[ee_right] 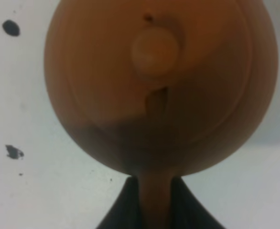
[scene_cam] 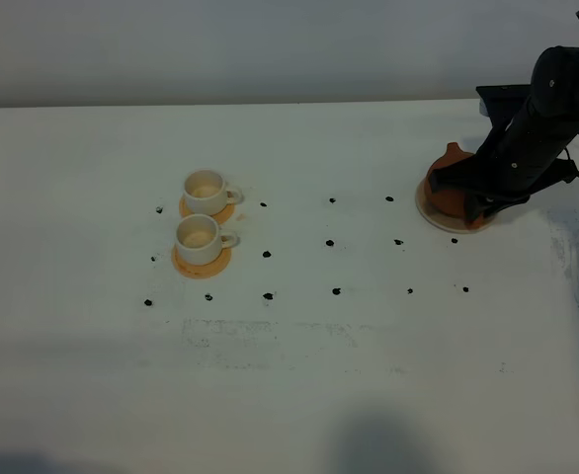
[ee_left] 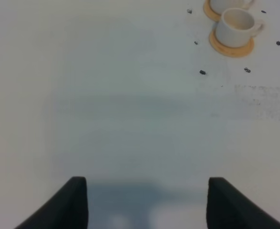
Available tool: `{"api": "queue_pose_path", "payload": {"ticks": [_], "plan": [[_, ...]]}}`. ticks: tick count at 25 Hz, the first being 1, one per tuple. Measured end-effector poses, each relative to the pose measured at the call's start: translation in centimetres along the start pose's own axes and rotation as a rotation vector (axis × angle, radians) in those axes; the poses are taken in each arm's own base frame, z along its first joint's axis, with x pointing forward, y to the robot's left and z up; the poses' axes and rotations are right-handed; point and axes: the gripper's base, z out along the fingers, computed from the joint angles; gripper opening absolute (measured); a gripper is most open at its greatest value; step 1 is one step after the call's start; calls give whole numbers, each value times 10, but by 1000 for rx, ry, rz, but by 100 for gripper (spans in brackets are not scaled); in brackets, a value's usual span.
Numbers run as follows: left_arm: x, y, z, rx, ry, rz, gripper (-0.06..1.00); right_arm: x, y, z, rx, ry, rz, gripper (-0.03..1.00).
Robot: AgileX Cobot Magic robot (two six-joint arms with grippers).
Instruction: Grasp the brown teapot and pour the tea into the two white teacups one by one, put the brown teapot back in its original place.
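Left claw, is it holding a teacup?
No, the left claw is open with nothing between its fingers, and the teacups sit apart from it on coasters.

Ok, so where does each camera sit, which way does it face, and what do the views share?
Exterior high: mounted high, looking down on the white table; shows the right arm at the brown teapot.
Left wrist: on the left arm, looking past the open left gripper over bare table toward the two white teacups.
Right wrist: on the right arm, looking down on the teapot; right gripper grips its handle.
Shared: teacups in exterior and left wrist; teapot in exterior and right wrist.
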Motion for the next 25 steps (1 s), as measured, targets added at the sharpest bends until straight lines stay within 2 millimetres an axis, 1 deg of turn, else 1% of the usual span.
{"api": "queue_pose_path", "payload": {"ticks": [10,14,18,25], "plan": [[0,0,0,0,0,0,52,0,1,-1,-11,-18,1,12],[0,0,0,0,0,0,52,8,0,-4,-1,-81,5,12],[0,0,0,0,0,0,52,13,1,-12,4,-129,6,12],[0,0,0,0,0,0,52,18,1,-11,3,-143,13,11]]}}
